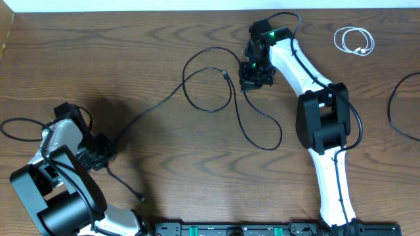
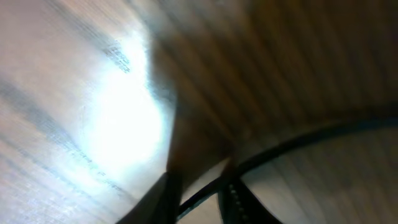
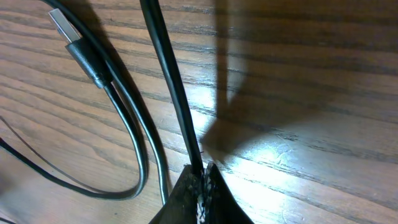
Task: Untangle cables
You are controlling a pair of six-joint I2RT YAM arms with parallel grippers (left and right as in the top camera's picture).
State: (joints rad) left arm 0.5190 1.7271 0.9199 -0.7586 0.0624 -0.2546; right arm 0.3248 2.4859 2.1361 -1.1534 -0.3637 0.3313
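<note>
The long black cable [image 1: 151, 109] runs from my left gripper [image 1: 98, 155] across the wooden table, makes a loop at centre, and passes my right gripper [image 1: 253, 75]. In the right wrist view the right gripper [image 3: 202, 175] is shut on a strand of the black cable [image 3: 172, 81], low over the table. The cable's plug end [image 3: 62, 25] lies beside it. In the blurred left wrist view the left gripper [image 2: 199, 196] has its fingers slightly apart, with the black cable [image 2: 311, 134] crossing the gap. The white cable [image 1: 354, 41] lies coiled at the far right, apart from both grippers.
Another black wire [image 1: 394, 111] curves in at the right edge. A thick arm wire [image 1: 16, 128] loops left of the left arm. The table's far edge [image 1: 131, 12] runs along the top. A black rail [image 1: 262, 229] lines the front.
</note>
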